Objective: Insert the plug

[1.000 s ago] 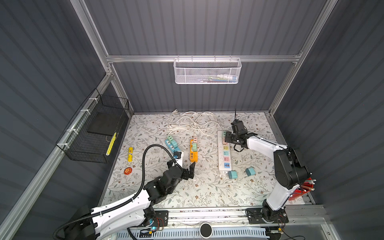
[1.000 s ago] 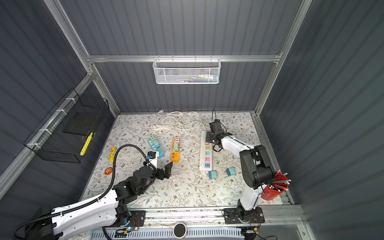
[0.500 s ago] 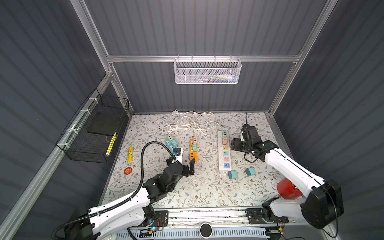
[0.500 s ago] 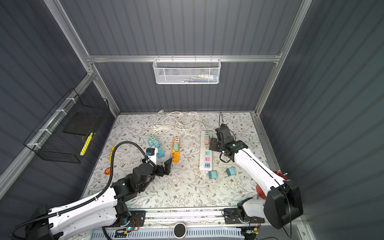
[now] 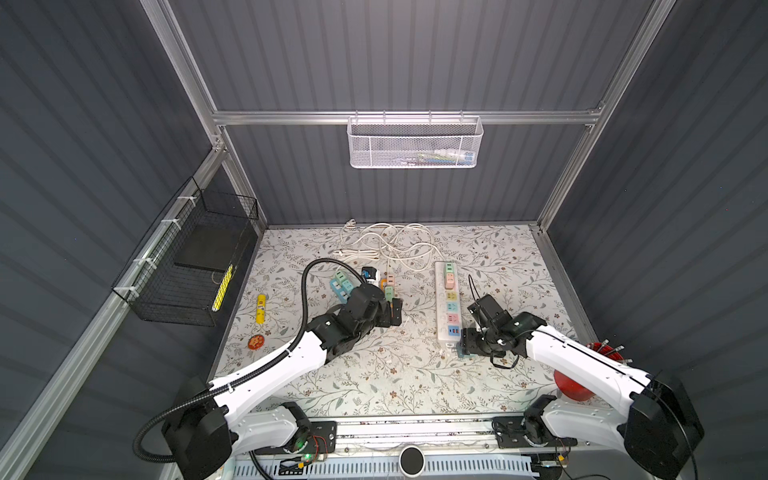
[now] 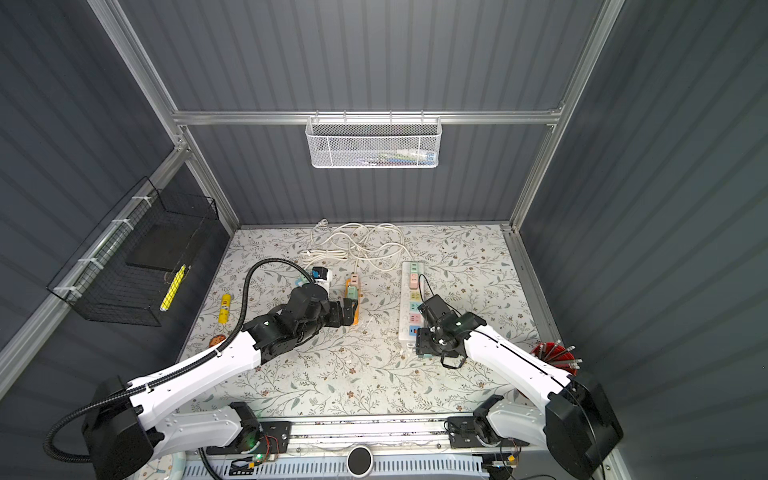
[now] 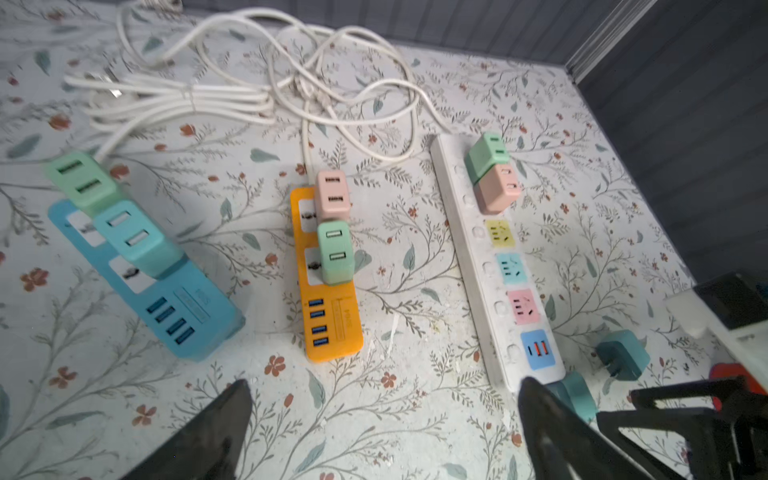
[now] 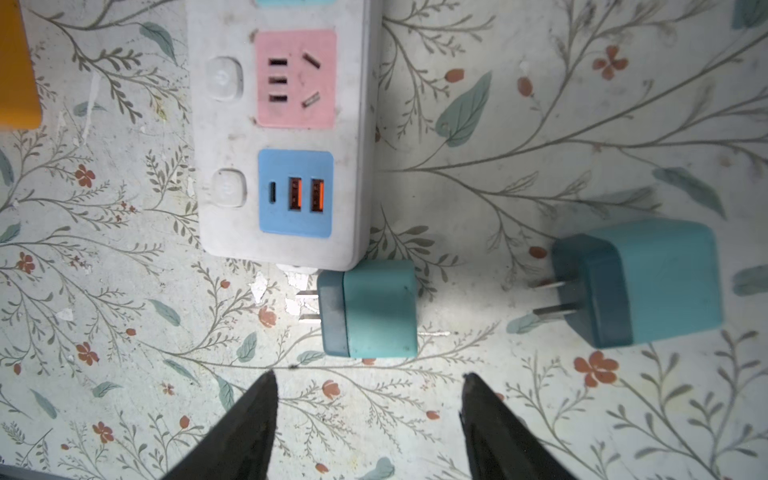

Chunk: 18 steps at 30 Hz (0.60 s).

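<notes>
The only lettering I found was raised print beside the USB ports on the orange strip (image 7: 328, 328) and the blue strip (image 7: 166, 291), both on my left arm's side of the white power strip (image 8: 353, 187). It was too blurred to read. Their white stickers carried small dark marks I could not make out. The white power strip's round buttons bore power symbols.

My right fingers (image 8: 249, 424) were partway open and held nothing. Their tips stopped just short of the teal plug (image 8: 374, 307), and the gap between them was wider than its body. That plug lay on its side on the worktop (image 8: 540, 124), right against the end corner of the white power strip, with its prongs pointing toward the orange strip's side. A second teal plug (image 8: 644, 282) lay near it, on the side away from the orange strip.

My left fingers (image 7: 208, 436) were spread wide and empty, well apart from the teal plug.
</notes>
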### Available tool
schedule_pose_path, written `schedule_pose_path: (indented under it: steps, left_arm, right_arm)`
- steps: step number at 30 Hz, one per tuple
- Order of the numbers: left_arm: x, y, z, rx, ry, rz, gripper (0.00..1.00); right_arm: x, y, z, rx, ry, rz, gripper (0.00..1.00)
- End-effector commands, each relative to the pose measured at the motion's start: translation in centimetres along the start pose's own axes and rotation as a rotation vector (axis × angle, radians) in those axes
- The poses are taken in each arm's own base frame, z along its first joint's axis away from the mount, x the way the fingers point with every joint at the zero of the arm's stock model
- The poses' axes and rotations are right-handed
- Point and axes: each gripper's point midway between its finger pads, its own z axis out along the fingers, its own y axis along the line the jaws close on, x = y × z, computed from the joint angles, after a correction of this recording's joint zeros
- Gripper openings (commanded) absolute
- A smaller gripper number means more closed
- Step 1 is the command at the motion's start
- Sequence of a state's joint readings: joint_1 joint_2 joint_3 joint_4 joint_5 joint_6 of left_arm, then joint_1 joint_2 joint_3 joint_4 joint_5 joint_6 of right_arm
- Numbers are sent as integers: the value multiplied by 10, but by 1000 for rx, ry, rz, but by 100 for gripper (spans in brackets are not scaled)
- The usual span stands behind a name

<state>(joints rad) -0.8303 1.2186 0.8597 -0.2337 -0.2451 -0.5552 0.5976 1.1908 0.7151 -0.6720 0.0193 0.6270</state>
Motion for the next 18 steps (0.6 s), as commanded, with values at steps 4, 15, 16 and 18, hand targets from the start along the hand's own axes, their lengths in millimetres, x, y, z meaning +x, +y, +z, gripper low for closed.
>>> schedule_pose_path:
  steps: [4,15,16,18]
  left_arm:
    - [35,-6,7,67,127,-58,100]
    - [40,-7,5,80,146,-45,100]
    - [41,-6,5,77,147,-44,100]
    - [41,-5,5,74,147,-41,100]
  right_arm:
    - [8,-2,16,24,54,-26,69]
    - [5,-2,37,42,57,-36,62]
    - [4,-2,37,44,51,-38,62]
    - [4,-2,39,45,48,-43,62]
